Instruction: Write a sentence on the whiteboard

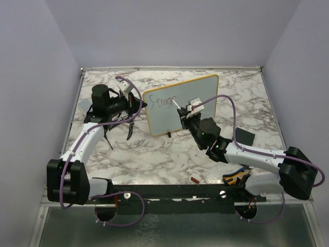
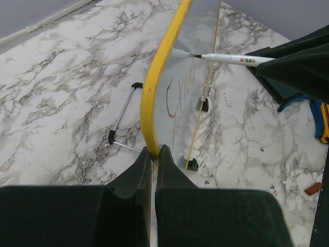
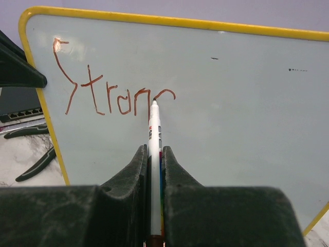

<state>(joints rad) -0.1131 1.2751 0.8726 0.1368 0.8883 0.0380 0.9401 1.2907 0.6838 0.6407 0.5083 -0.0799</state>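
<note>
The whiteboard (image 1: 190, 98) stands tilted on the marble table, pale with a yellow frame (image 2: 154, 87). It also fills the right wrist view (image 3: 231, 92). The sentence (image 3: 113, 95) reads "Stron" plus a started letter, in brown marker (image 1: 163, 102). My left gripper (image 2: 152, 152) is shut on the whiteboard's yellow left edge and holds it. My right gripper (image 3: 154, 154) is shut on a white marker (image 3: 154, 139). The marker's tip touches the board at the started letter. The marker also shows in the left wrist view (image 2: 231, 59).
A wire stand leg (image 2: 121, 126) with black feet lies behind the board. A dark square slab (image 1: 244, 137) sits at the right. A small red-brown cap (image 1: 195, 179) lies near the front edge. Blue and orange tools (image 2: 318, 118) lie at the right.
</note>
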